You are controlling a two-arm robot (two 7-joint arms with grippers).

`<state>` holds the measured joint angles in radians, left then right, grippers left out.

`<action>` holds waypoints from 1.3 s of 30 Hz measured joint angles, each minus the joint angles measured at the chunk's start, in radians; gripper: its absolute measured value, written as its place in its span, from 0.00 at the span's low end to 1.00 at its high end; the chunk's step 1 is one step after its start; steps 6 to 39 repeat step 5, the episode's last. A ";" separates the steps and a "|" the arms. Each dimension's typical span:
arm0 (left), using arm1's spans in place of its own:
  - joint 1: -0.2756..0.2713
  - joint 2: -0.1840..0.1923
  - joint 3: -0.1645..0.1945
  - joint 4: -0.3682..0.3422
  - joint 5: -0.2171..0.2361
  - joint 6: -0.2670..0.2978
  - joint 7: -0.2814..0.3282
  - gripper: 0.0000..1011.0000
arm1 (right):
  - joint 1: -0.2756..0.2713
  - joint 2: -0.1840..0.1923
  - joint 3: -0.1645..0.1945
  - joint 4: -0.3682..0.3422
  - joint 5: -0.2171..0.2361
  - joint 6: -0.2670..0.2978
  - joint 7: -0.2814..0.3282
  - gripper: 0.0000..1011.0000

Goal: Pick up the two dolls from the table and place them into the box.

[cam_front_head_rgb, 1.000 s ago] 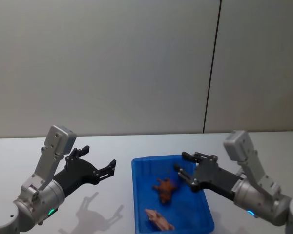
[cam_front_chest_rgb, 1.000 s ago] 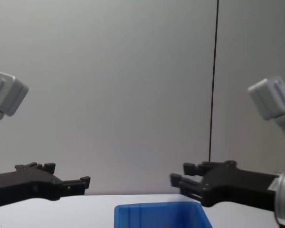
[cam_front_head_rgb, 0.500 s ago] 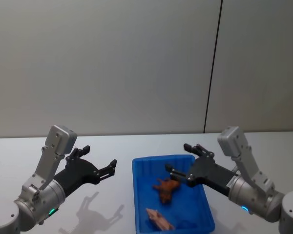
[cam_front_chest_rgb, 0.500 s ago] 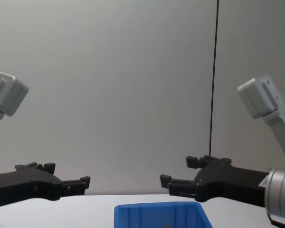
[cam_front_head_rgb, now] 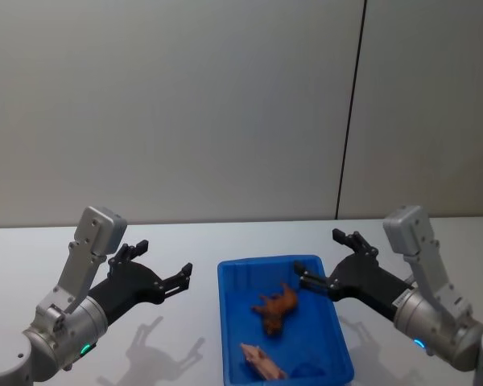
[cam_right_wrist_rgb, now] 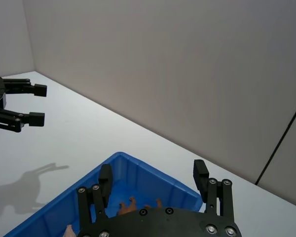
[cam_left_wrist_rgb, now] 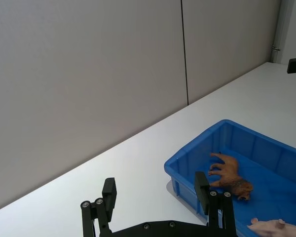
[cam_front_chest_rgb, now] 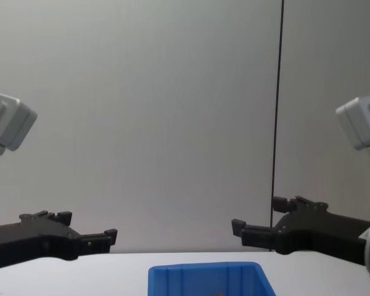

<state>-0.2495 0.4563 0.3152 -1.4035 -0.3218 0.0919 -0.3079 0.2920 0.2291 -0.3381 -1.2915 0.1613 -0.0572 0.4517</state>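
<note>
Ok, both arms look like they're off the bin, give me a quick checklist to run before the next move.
1. Reddish-brown doll inside the blue box: ok.
2. Pale pink doll inside the box, near its front end: ok.
3. Left gripper open, holding nothing, above the table left of the box: ok.
4. Right gripper open, holding nothing, at the box's right rim: ok.
5. No doll left on the table: ok as far as the head view reaches.
</note>
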 joint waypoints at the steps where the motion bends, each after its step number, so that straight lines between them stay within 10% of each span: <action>1: 0.000 0.000 0.000 0.000 0.000 0.000 0.000 0.99 | -0.003 0.002 0.001 -0.004 0.002 0.001 -0.006 0.99; 39: 0.000 0.000 0.000 0.000 0.000 0.000 0.000 0.99 | -0.009 0.006 0.004 -0.011 0.007 0.004 -0.018 0.99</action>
